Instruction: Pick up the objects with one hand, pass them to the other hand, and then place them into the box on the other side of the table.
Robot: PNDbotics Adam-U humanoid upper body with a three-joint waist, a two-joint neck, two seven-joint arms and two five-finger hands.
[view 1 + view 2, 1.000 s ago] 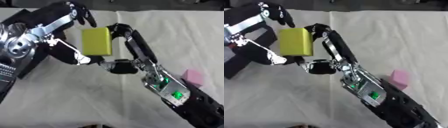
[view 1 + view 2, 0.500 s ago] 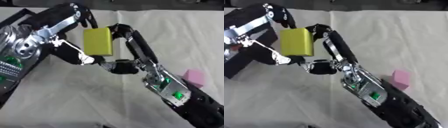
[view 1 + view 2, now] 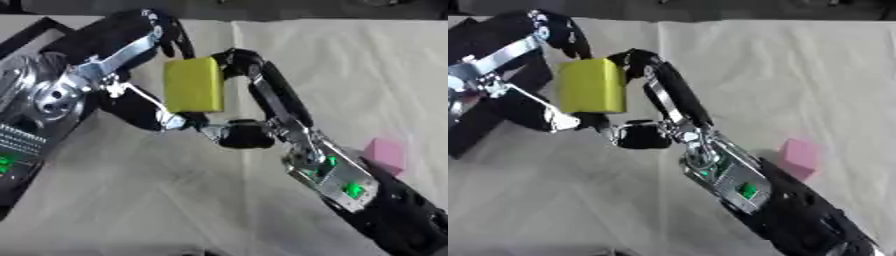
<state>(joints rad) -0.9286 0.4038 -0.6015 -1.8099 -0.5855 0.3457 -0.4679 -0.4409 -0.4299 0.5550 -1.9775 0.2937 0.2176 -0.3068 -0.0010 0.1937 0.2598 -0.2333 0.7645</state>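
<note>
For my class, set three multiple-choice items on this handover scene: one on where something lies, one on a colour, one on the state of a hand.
1. Where is the pink block?
A. on the cloth at the robot's right, beside the right forearm
B. between the two hands
C. inside the black box

2. What colour is the block held up between the hands?
A. pink
B. yellow-green
C. blue

3. What is the right hand doing?
A. resting open on the table
B. curled, holding nothing
C. gripping the yellow-green block's right edge

Answers: 1 A, the pink block lies alone on the cloth, touched by neither hand. 2 B, its broad face is yellow-green. 3 C, the right hand's fingers close on the block's edge, while the left hand curls over its top left corner.
</note>
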